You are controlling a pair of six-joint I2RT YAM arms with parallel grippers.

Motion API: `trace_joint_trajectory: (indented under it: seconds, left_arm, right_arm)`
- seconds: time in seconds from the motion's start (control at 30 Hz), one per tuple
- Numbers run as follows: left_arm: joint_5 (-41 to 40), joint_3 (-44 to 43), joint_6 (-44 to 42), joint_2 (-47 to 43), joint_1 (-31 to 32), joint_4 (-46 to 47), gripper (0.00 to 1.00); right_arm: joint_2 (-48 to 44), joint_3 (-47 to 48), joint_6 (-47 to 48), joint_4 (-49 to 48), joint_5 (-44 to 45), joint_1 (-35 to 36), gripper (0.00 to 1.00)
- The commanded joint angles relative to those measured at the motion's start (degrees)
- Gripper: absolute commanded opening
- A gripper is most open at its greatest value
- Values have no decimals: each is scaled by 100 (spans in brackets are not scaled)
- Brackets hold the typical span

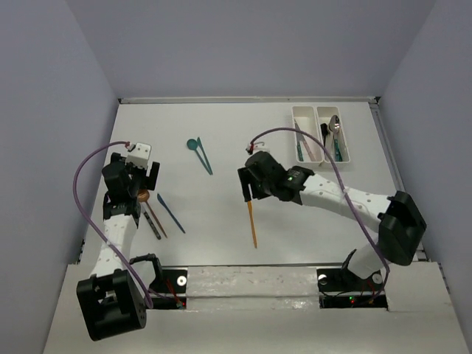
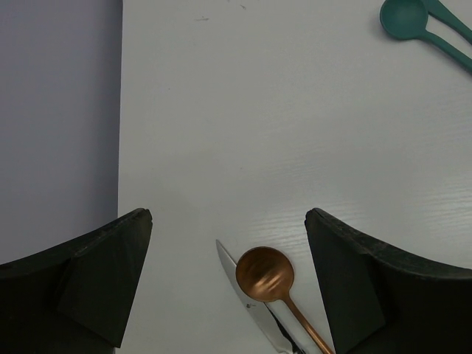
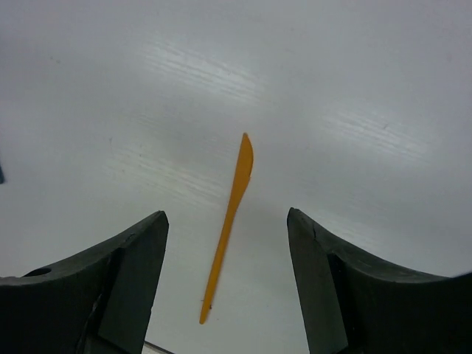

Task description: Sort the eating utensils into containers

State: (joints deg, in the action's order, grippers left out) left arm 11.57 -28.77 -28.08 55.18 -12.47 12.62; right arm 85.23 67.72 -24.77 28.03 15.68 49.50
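My left gripper [image 1: 140, 179] is open above a copper spoon [image 1: 143, 196] and a silver-bladed knife [image 1: 153, 221] that lie crossed. In the left wrist view the spoon's bowl [image 2: 265, 274] and the knife's blade [image 2: 234, 274] sit between my open fingers [image 2: 96, 273]. A blue knife [image 1: 170, 212] lies beside them. My right gripper [image 1: 249, 190] is open over the far end of an orange knife [image 1: 252, 221], which lies between its fingers in the right wrist view [image 3: 230, 210]. A teal spoon [image 1: 193, 144] and a teal knife [image 1: 204, 160] lie mid-table. Two joined white trays [image 1: 316, 110] at the far right hold several utensils.
The grey side wall [image 2: 59, 110] is close to the left of my left gripper. The table's near edge and the two arm bases [image 1: 243, 284] are just below the orange knife. My right arm [image 1: 346, 203] stretches across the table's right half.
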Motion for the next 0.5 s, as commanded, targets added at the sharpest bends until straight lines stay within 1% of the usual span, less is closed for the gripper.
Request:
trace_joint_trajectory:
  seconds: [0.0,0.03,0.1,0.17,0.2,0.23,0.27,0.4,0.47]
  left_arm:
    - [82,135,-31,-314,16,92,99]
    - [73,153,-31,-349,16,83,99]
    - [38,197,-66,-437,25,30,99]
    - [20,214,-101,-490,25,-23,99]
    - [12,232,-119,-508,25,-23,99]
    - [3,232,-128,-525,25,-32,99]
    - [3,241,-128,-534,25,-32,99]
    - [-6,232,-110,-561,25,-32,99]
    - [3,250,-119,-552,25,-32,99]
  right_arm:
    - [677,152,-1063,395,418,656,71]
    - [853,223,-1178,570,444,893,68]
    - [1310,329,-1547,747,523,1062,66]
    - [1635,356,-1758,853,462,1167,64]
    - [1715,321,-1811,853,410,1168,61]
    - [1786,320,-1855,853,375,1168,61]
    - [1917,303,-1925,879,348,1168,58]
    - [1971,110,-2189,950,339,1168,56]
    - [1936,-48,-2259,950,321,1229,52]
